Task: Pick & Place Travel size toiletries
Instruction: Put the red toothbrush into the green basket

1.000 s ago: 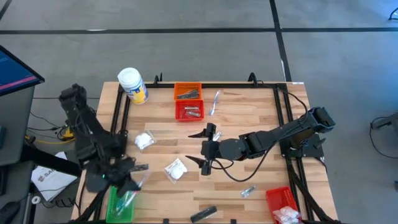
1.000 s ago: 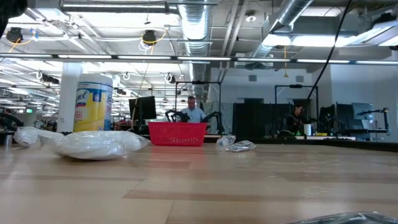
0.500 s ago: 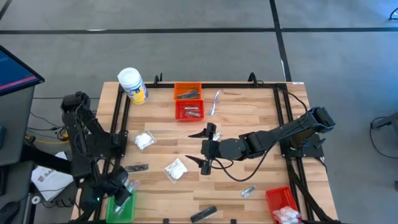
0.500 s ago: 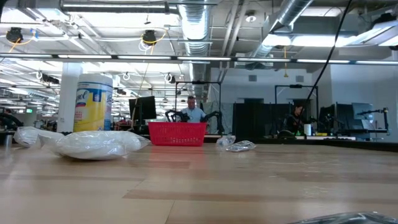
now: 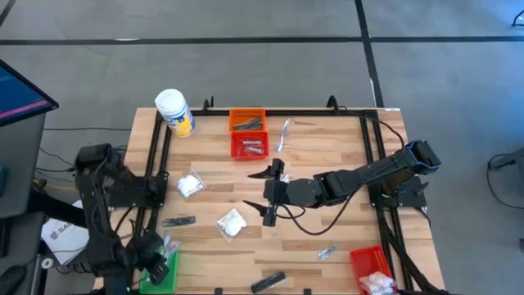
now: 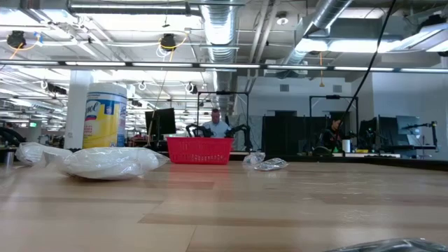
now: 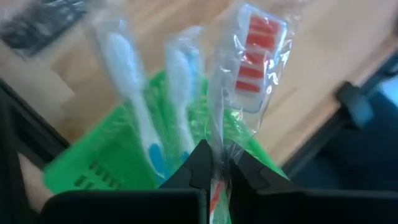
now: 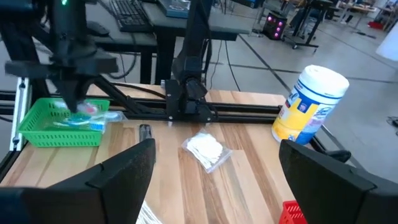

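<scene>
Left end effector (image 7: 214,171): clamped on wrapped toothbrush (image 7: 239,81), long axis upright, directly over green basket (image 7: 93,165). Right end effector (image 5: 264,197): wide open, empty, mid-worktop.

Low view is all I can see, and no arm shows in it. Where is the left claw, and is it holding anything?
Observer: The left claw is shut on a wrapped toothbrush with red bristles, above the green basket at the table edge by the left arm's base.
Operator: Anything in that basket already?
Observer: Yes, two wrapped blue-and-white toothbrushes are in it.
Operator: And the right claw?
Observer: The right claw is open and empty at mid-table, beside a white packet.
</scene>
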Motion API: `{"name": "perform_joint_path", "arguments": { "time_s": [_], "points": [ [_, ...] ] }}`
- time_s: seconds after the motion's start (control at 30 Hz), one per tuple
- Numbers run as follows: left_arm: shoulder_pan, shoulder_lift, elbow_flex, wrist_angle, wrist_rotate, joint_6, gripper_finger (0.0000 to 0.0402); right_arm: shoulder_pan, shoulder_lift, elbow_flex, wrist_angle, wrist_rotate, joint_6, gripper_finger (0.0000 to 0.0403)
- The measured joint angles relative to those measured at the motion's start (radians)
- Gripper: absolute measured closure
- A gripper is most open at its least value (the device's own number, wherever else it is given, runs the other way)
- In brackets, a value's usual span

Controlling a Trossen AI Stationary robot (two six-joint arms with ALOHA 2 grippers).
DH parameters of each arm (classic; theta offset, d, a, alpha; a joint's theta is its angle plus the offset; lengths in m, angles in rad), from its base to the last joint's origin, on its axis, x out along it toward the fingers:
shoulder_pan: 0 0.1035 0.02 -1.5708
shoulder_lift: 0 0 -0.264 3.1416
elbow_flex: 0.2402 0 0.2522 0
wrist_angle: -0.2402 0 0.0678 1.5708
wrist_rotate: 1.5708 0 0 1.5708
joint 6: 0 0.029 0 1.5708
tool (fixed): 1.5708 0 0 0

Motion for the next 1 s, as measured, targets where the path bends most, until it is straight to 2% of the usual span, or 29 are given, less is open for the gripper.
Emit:
{"name": "perform_joint_path", "arguments": {
  "time_s": [0.17, 0.83, 1.0],
  "points": [
    [0.004, 0.044, 0.002, -0.02, 0.026, 0.005, 0.0391, 0.0, 0.0, 0.0, -0.01, -0.001, 0.002, 0.0069],
    [0.003, 0.042, 0.001, -0.037, 0.082, -0.022, 0.0372, 0.0, 0.0, 0.0, -0.015, -0.001, 0.002, 0.0067],
    [0.003, 0.042, 0.001, -0.036, 0.082, -0.02, 0.0333, 0.0, 0.0, 0.0, -0.015, -0.001, 0.002, 0.0069]
  ]
}}
